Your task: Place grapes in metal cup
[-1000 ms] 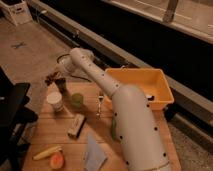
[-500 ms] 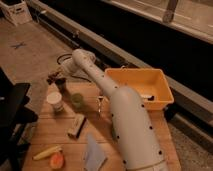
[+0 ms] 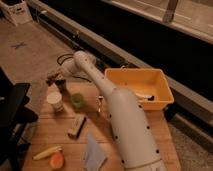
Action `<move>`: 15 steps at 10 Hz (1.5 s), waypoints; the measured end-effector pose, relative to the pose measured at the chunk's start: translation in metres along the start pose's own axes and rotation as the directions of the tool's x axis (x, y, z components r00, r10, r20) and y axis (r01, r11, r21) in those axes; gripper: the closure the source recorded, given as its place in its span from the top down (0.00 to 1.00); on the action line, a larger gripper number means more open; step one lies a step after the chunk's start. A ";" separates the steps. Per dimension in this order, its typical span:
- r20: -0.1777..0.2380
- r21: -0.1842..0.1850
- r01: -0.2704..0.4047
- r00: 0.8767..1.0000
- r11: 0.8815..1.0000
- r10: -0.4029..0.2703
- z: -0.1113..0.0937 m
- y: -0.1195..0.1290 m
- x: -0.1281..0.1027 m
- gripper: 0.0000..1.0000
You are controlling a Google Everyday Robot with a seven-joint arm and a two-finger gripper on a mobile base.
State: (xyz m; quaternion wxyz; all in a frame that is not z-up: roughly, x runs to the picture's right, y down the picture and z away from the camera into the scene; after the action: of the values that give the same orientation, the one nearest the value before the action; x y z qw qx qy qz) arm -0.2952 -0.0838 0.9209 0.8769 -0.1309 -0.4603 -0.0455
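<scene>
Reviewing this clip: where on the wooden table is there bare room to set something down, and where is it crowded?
Bare wood lies between the white cup and the yellow item on the table, and right of the arm below the yellow bin. The far left corner is crowded: the gripper, shut, sits over the metal cup, beside the green cup.

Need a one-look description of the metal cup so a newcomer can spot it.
Start at the wooden table and go to its far left corner, beyond the white cup and green cup. The metal cup sits there under the pincer: dark grey, the shortest of the three.
</scene>
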 end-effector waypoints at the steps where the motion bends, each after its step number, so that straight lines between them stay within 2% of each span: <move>1: 0.005 -0.005 -0.008 1.000 1.000 0.009 0.001 0.002 0.002 0.09; 3: 0.019 -0.017 -0.030 0.999 0.999 0.030 0.005 0.008 0.003 0.32; 4: 0.022 -0.020 -0.039 0.999 0.999 0.040 0.006 0.010 0.005 0.39; 5: 0.028 -0.024 -0.053 0.998 0.998 0.054 0.007 0.014 0.006 0.52; 6: 0.033 -0.027 -0.063 0.997 0.998 0.064 0.008 0.016 0.008 0.60; 7: 0.038 -0.030 -0.071 0.997 0.997 0.072 0.009 0.018 0.009 0.65; 12: 0.046 -0.036 -0.090 0.995 0.995 0.092 0.012 0.023 0.010 0.66; 15: 0.029 -0.009 -0.076 0.997 0.997 0.077 -0.009 0.017 0.010 0.66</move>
State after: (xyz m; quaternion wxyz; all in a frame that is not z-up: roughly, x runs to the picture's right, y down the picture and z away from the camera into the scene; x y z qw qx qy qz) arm -0.2790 -0.0696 0.9213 0.8707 -0.1526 -0.4674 -0.0118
